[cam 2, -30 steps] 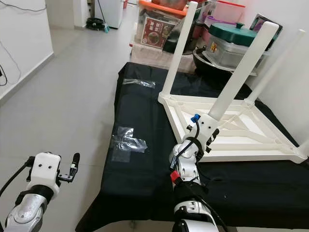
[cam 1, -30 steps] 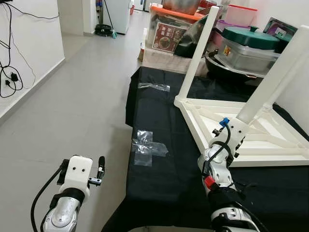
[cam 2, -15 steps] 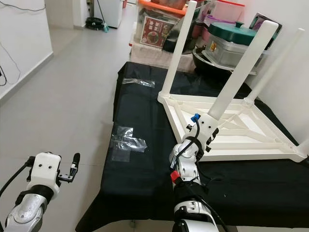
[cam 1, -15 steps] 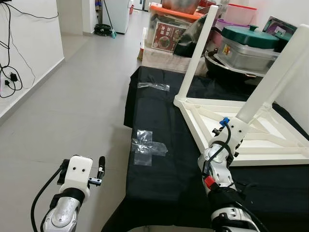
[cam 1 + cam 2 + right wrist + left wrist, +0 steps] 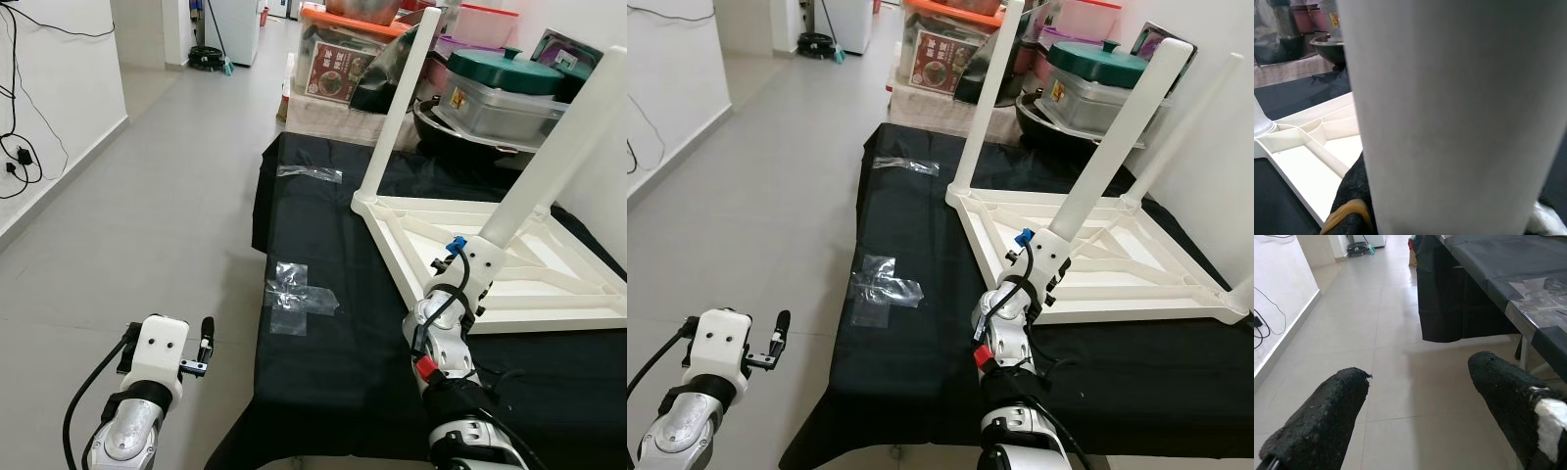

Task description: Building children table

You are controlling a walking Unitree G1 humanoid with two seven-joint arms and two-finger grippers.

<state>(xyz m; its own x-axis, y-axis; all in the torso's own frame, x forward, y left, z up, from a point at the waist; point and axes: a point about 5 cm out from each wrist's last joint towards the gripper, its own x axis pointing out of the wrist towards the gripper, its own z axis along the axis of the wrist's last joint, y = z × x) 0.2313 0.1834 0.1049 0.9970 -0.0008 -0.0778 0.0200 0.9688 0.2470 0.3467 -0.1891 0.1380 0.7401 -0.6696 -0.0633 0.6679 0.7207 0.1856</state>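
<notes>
The right gripper [image 5: 487,257] is up at the lower end of a long white cylindrical table leg [image 5: 563,142], which rises slanting away from it toward the upper right; in the right wrist view that leg [image 5: 1459,112] stands right against the camera with one black finger [image 5: 1354,196] pressed to its side, so the fingers are clamped on the leg. Just beyond and below the gripper lies the white children's table top [image 5: 549,284], turned underside up with its ribbed frame showing, resting on a table covered in black cloth [image 5: 323,362]. Another white leg [image 5: 400,103] stands upright at the frame's far corner, well apart from the gripper. On the cloth, to the left of the right arm, is a patch of clear crumpled tape [image 5: 294,297], with a second strip of clear tape [image 5: 310,173] farther off. Behind the table top stand stacked plastic storage boxes and pots [image 5: 490,78]. The left gripper [image 5: 204,343] hangs low over the grey tiled floor [image 5: 147,196], beside the cloth's edge, its two black fingers [image 5: 1322,416] spread apart with nothing between them.
</notes>
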